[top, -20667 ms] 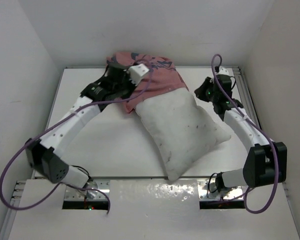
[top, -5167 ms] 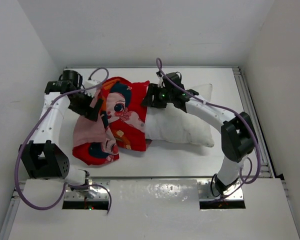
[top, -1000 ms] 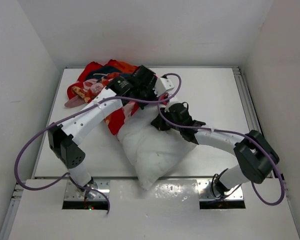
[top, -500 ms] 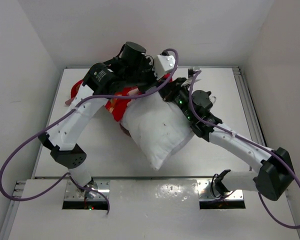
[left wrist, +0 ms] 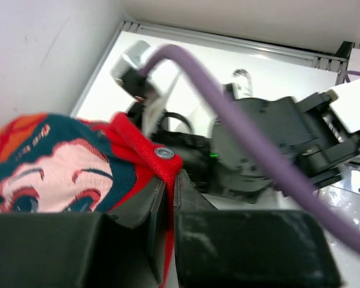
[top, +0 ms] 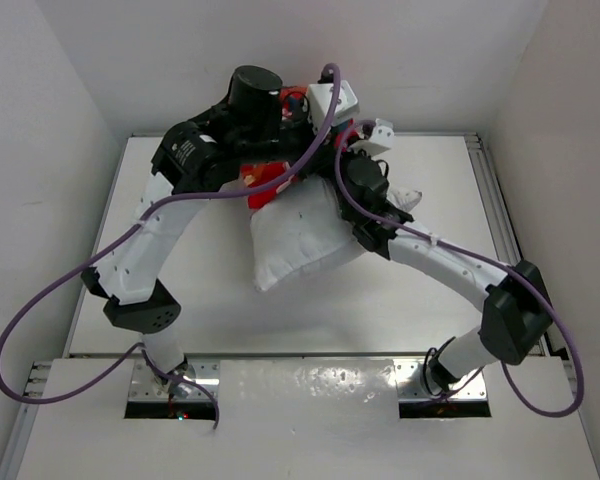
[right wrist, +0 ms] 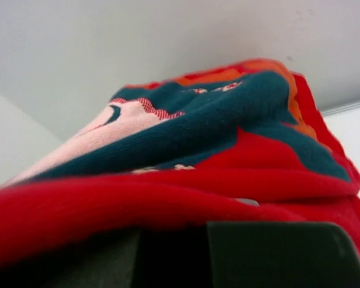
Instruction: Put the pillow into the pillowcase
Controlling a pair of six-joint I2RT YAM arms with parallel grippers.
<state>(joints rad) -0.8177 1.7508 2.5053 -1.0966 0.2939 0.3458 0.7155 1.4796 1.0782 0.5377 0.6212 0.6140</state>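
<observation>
The white pillow hangs tilted below both raised arms, its top end tucked into the red pillowcase. My left gripper is high at the back. In the left wrist view the left gripper is shut on the pillowcase's red edge, beside a metal snap. My right gripper is close to the right of it. In the right wrist view the printed pillowcase drapes over the right gripper, which looks shut on it. Most of the pillowcase is hidden by the arms.
The white table is walled on the left, back and right. A metal rail runs along its right edge. The right arm's black wrist is right in front of the left gripper, and purple cables loop off both arms.
Both grippers have risen further and moved back with the pillowcase edge. The pillow has swung up under them and now hangs shorter and more slanted.
</observation>
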